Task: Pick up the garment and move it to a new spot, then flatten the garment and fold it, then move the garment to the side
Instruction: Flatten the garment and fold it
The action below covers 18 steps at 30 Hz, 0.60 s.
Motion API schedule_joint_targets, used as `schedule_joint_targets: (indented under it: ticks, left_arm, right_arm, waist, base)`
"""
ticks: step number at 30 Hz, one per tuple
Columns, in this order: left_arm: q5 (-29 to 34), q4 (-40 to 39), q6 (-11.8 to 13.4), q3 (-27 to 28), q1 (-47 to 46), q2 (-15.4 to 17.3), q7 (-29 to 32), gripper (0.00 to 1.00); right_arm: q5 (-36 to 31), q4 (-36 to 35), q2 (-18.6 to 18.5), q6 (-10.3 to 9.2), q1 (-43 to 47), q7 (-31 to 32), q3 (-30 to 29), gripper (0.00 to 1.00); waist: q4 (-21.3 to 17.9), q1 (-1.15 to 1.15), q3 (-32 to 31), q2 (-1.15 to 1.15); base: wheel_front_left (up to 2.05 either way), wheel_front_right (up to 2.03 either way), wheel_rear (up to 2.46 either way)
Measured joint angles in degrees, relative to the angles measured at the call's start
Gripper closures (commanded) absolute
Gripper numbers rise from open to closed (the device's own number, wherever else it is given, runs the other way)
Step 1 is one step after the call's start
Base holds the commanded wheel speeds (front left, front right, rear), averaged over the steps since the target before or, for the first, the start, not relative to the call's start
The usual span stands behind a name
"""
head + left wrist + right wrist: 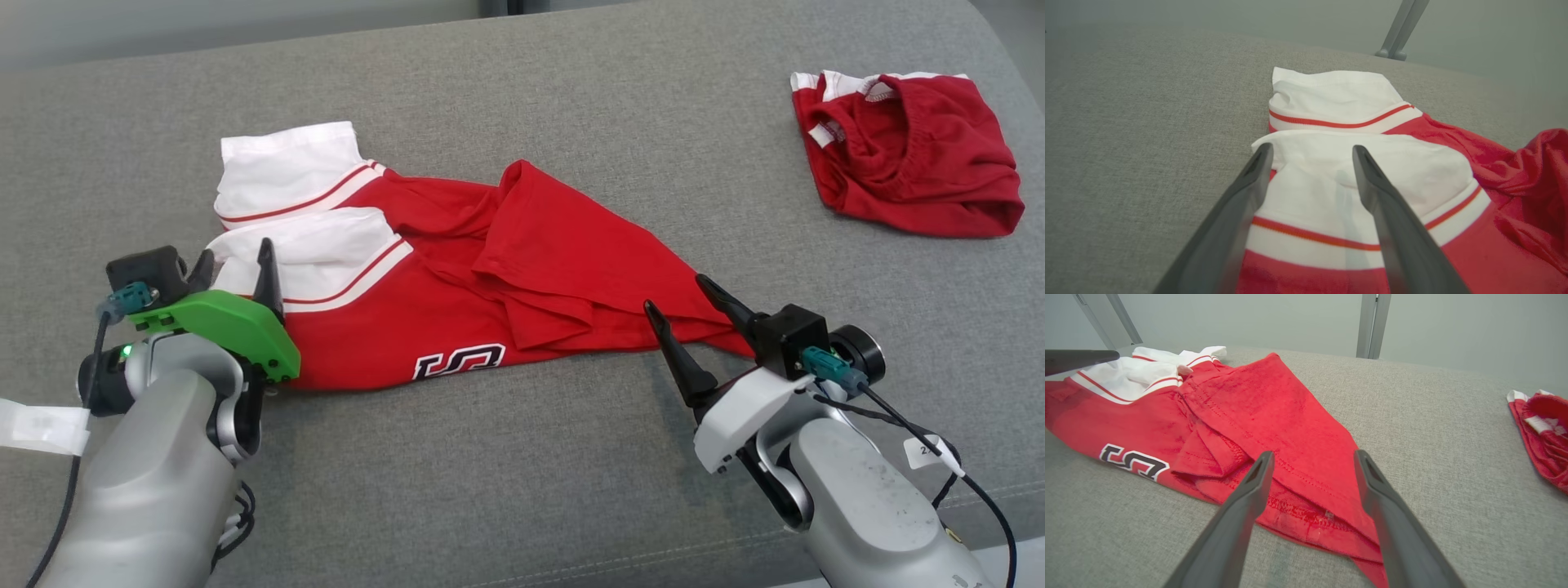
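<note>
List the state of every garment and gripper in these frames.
jersey: rumpled on the grey cushion, red body folded over itself, not flat.
second red garment: folded into a compact bundle, apart from the jersey.
left gripper: open over the white sleeve, holding nothing.
right gripper: open over the hem corner, holding nothing.

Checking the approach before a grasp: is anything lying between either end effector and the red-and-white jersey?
Nothing visible does. The left end effector stands open over the jersey at its white sleeve, the right end effector open over its red corner. The other red garment lies apart at the far right.
</note>
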Motion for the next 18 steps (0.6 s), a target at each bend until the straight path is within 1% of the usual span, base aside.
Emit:
schedule_joint_targets:
  ticks: [6,15,16,17,18]
  left_arm:
    - [0.0,3.1,0.1,0.7,-1.8,1.5,0.5,0.0]
    - [-0.1,5.5,0.1,1.5,-3.6,1.6,1.1,0.0]
    - [-0.1,5.8,0.1,1.5,-3.8,1.6,1.1,0.05]
    - [-0.1,6.0,0.1,1.5,-4.0,1.6,1.1,0.32]
    - [-0.1,6.3,0.1,1.5,-4.0,1.6,1.1,0.56]
  right_arm:
    - [0.0,-0.2,0.0,-0.01,-0.2,0.0,-0.4,0.0]
    - [0.0,-0.5,-0.4,-0.03,-0.2,0.0,-1.0,0.0]
    - [0.0,-0.5,-0.4,-0.05,-0.2,0.0,-1.1,0.0]
    - [0.0,-0.5,-0.4,-0.05,-0.2,0.0,-1.1,0.0]
    - [0.0,-0.5,-0.4,-0.07,-0.2,0.0,-1.1,0.0]
  waist:
    - [-1.3,0.0,1.3,0.0]
    - [-2.0,0.0,2.3,0.0]
    - [-2.0,0.0,2.4,0.0]
    - [-2.0,0.0,2.4,0.0]
    - [-2.0,0.0,2.5,0.0]
  base:
    - [0.0,0.0,0.0]
    - [0.0,0.0,0.0]
    - [0.0,0.0,0.0]
    - [0.0,0.0,0.0]
    - [0.0,0.0,0.0]
